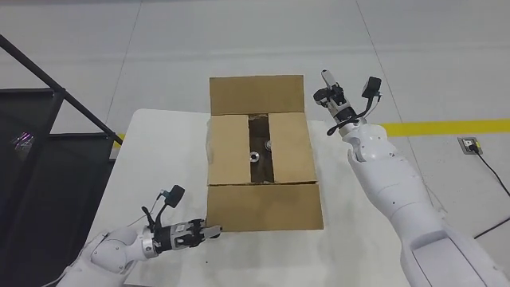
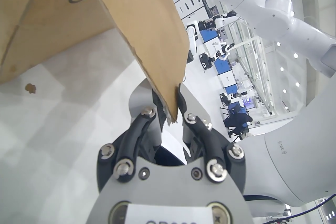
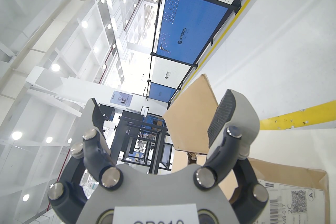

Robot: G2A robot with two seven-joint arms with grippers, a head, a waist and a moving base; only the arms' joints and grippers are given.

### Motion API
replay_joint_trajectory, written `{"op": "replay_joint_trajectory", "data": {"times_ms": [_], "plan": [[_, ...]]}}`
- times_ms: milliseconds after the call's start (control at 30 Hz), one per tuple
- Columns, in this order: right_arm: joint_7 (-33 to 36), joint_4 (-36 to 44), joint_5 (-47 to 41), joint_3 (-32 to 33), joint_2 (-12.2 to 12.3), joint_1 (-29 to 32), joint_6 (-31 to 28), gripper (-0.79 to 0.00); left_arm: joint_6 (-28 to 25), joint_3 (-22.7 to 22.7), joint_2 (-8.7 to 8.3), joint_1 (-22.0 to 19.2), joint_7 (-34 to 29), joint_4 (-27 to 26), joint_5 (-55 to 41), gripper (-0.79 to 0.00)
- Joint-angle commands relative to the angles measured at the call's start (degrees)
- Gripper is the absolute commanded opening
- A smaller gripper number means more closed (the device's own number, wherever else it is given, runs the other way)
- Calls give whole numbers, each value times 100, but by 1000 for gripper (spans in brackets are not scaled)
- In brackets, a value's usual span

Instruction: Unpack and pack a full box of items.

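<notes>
A cardboard box (image 1: 229, 148) stands mid-table. Its two side flaps are folded in with a dark gap between them, where small round items (image 1: 254, 157) show. The far flap (image 1: 256, 94) and the near flap (image 1: 267, 206) lie spread outward. My left gripper (image 1: 209, 229) is at the near flap's left corner, and in the left wrist view the left gripper (image 2: 169, 104) is shut on that flap corner (image 2: 157, 33). My right gripper (image 1: 325, 80) hovers open just off the far flap's right corner. In the right wrist view the flap (image 3: 190, 114) lies beyond the open right gripper (image 3: 160, 114).
The white table (image 1: 159, 167) has bare room on both sides of the box. A black frame (image 1: 36, 119) stands off the table's left edge. A small brown scrap (image 2: 30, 88) lies on the table beside the box.
</notes>
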State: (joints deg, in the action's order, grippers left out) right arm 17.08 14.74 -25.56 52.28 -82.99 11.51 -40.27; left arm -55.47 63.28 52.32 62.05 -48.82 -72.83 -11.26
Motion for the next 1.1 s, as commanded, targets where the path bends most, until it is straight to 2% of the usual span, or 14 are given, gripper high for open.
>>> {"op": "replay_joint_trajectory", "data": {"times_ms": [0, 200, 333, 400, 467, 600, 700, 800, 900, 1067], "plan": [[0, 0, 0, 0, 0, 0, 0, 0, 1, -21, -41, -40, 0, 70, -78, 0], [0, 0, 0, 0, 0, 0, 0, 0, -51, 44, -161, -83, 52, 221, -154, 0], [0, 0, 0, 0, 0, 0, 0, 0, -50, 452, -260, -48, 314, 354, 346, 0], [0, 0, 0, 0, 0, 0, 0, 0, 284, 814, -308, 16, 852, 324, 1098, 0], [0, 0, 0, 0, 0, 0, 0, 0, 753, 1103, -326, 200, 1604, 81, 1873, 0], [0, 0, 0, 0, 0, 0, 0, 0, 2180, 1392, -314, 548, 3127, -564, 3829, 0], [0, 0, 0, 0, 0, 0, 0, 0, 3466, 1156, -228, 575, 3996, -882, 5145, 0], [0, 0, 0, 0, 0, 0, 0, 0, 4314, 697, -102, 330, 4440, -868, 6061, 0], [0, 0, 0, 0, 0, 0, 0, 0, 5094, 230, 61, -145, 4769, -439, 6760, 0], [0, 0, 0, 0, 0, 0, 0, 0, 5771, -451, 391, -976, 5427, 445, 7200, 0]]}}
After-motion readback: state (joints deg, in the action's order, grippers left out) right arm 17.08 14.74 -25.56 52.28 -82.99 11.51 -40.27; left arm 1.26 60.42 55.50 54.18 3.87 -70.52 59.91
